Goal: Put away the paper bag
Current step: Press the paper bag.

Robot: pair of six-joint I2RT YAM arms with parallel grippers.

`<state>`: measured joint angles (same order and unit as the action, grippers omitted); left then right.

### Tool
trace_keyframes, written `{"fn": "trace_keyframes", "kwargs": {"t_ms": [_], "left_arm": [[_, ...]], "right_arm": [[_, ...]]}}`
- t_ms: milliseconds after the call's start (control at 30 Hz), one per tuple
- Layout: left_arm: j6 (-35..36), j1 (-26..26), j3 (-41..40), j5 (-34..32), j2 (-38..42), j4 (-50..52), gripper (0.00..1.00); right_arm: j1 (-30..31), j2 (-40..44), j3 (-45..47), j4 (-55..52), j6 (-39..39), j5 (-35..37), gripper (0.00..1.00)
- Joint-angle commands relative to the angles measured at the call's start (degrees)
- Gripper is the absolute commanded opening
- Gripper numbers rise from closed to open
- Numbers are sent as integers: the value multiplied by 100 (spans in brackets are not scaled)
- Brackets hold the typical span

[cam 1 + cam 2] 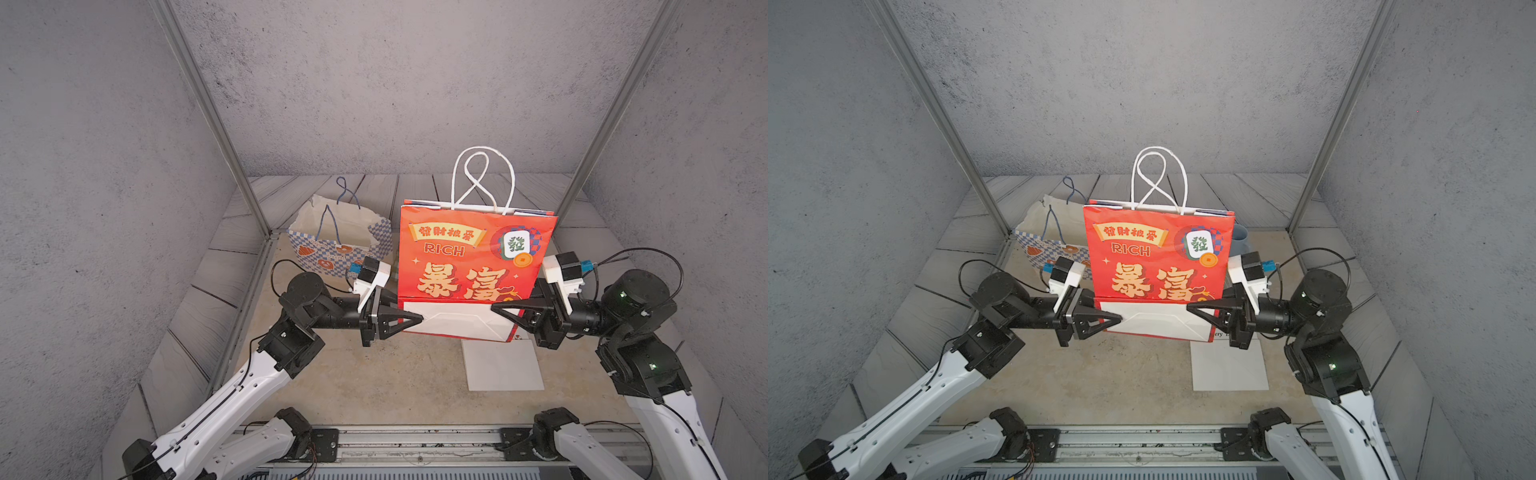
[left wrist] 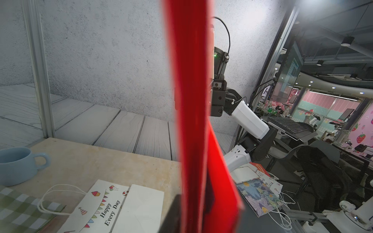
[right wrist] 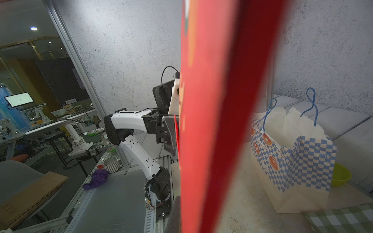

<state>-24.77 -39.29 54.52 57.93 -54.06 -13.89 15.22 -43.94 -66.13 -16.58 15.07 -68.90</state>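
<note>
The red paper bag (image 1: 473, 257) (image 1: 1158, 257) with gold characters and white rope handles stands upright and flattened over the middle of the table. Its white folded bottom flap (image 1: 461, 324) faces the camera. My left gripper (image 1: 409, 320) (image 1: 1108, 321) is slightly open around the bag's lower left edge. My right gripper (image 1: 503, 309) (image 1: 1198, 309) is shut on the lower right edge. In both wrist views the red bag (image 2: 191, 100) (image 3: 212, 100) runs as a blurred strip between the jaws, hiding most of the fingers.
A blue-checked paper bag (image 1: 340, 237) (image 3: 292, 153) stands open behind the left gripper. A flat white bag (image 1: 503, 365) (image 2: 113, 207) lies on the table under the red one. A blue mug (image 2: 16, 165), a green bowl (image 3: 341, 177) and a green checked cloth (image 2: 18, 207) sit nearby. Metal posts (image 1: 216, 124) frame the booth.
</note>
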Motion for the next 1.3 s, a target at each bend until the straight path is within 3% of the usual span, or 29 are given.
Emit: {"fn": "trace_keyframes", "kwargs": {"t_ms": [0,67,100,233,400,533,600,633,767,867,967,1167,1267], "left_arm": [[12,-18,251,-163,45,-22,59],[-23,-18,290,-199,41,-90,60],[-29,-18,308,-173,21,-158,56],[-83,-26,433,-169,-58,-289,20],[-75,-34,454,-144,-76,-340,0],[-62,-35,470,-159,-78,-284,1],[-71,-35,489,-330,-71,-256,41],[-107,-35,505,-445,-67,-263,50],[-295,-35,605,-519,-95,-573,54],[-478,-35,682,-560,-131,-722,51],[-519,-35,743,-540,-162,-703,38],[-676,-35,823,-414,-269,-735,4],[-683,-35,847,-432,-268,-735,0]], "right_arm": [[24,-9,-5,-134,-103,-71,0],[25,-14,-19,-166,-125,-79,0],[25,-20,-15,-170,-127,-88,0],[24,-29,-14,-179,-136,-80,0],[24,-38,-32,-197,-136,-75,0],[25,-54,-58,-214,-141,-79,0],[25,-57,-76,-215,-136,-79,0],[22,-56,-87,-223,-134,-79,0],[25,-66,-76,-282,-170,-96,0],[19,-54,-60,-305,-188,-97,0],[25,-45,-70,-296,-180,-88,0],[25,-18,-67,-304,-178,-79,0],[32,0,-58,-335,-191,-79,0]]}}
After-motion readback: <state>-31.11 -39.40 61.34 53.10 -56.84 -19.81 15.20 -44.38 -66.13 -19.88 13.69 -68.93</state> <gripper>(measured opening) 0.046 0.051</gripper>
